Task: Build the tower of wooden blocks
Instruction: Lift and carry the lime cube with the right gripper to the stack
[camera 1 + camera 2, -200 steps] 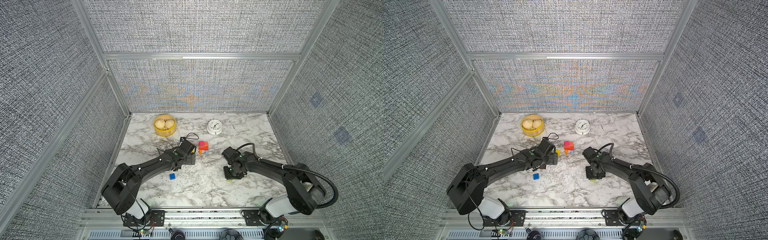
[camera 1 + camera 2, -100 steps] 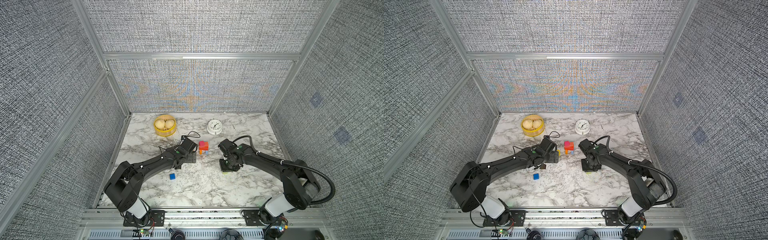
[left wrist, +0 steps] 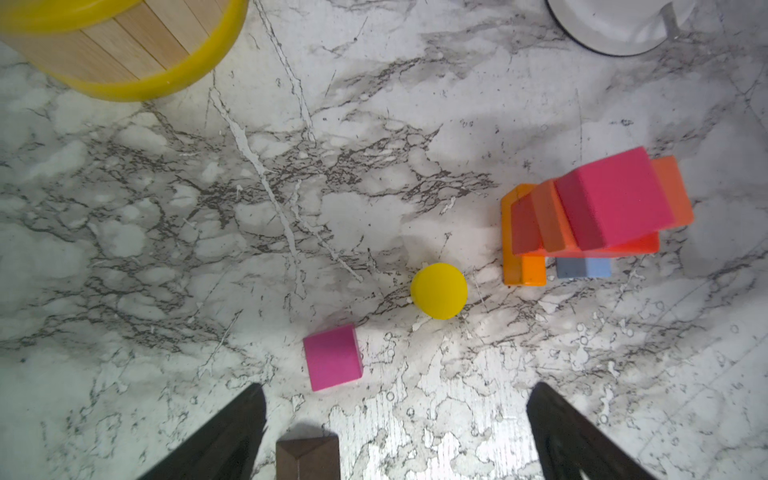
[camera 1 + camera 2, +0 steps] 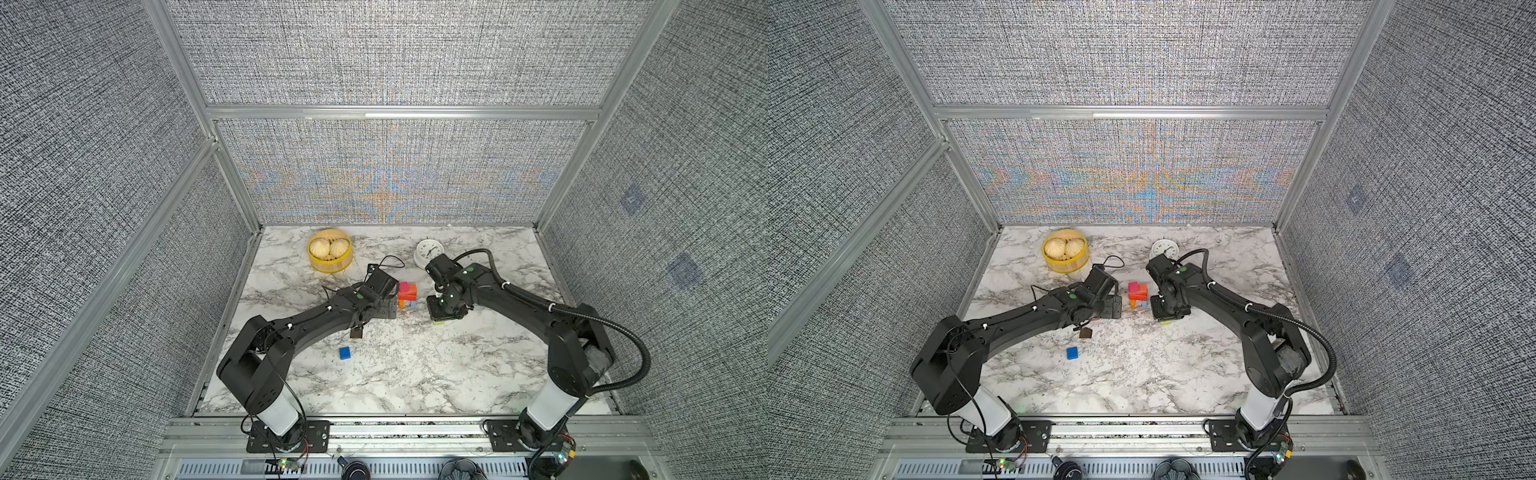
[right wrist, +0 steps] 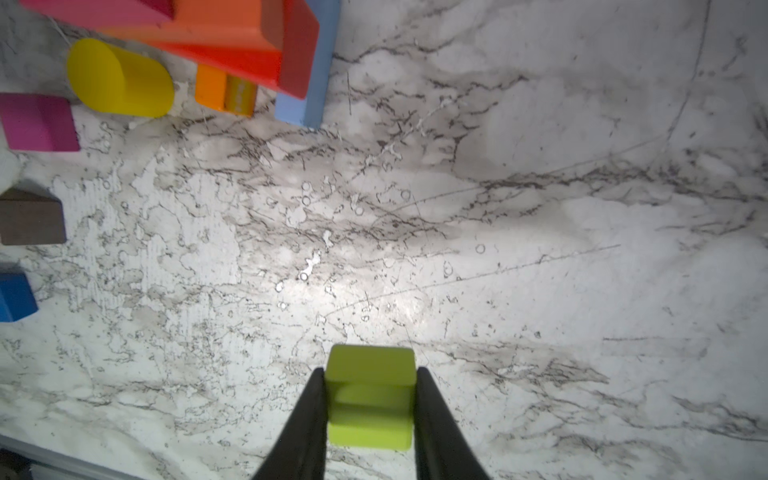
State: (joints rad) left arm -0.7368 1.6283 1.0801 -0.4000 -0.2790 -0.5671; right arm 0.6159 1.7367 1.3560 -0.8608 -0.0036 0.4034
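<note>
Right, my right gripper (image 5: pixel 370 372) is clamped on the green cube (image 5: pixel 370 399), with a black finger (image 5: pixel 307 415) pressed to each side. The cube is held clear of the marble table (image 5: pixel 540 208).

The tower (image 5: pixel 249 37) stands well ahead of those fingertips and off to one side. It has orange and light-blue legs, red and orange bricks across them, and a pink cube on top.

In both top views the tower sits between my two grippers, near each. My left gripper (image 3: pixel 395 395) has its fingers (image 3: pixel 232 432) spread wide, gripping nothing.

The brown house-shaped piece (image 3: pixel 307 457) lies on the table under that gap, closer to one finger. Just past the fingertips is a loose pink cube (image 3: pixel 332 357). Beyond it a yellow cylinder (image 3: pixel 438 291) stands upright, apart from the cube and near the tower's orange leg.

The blue cube (image 4: pixel 344 353) lies well apart from both pairs of fingers, back toward the left arm's base.
</note>
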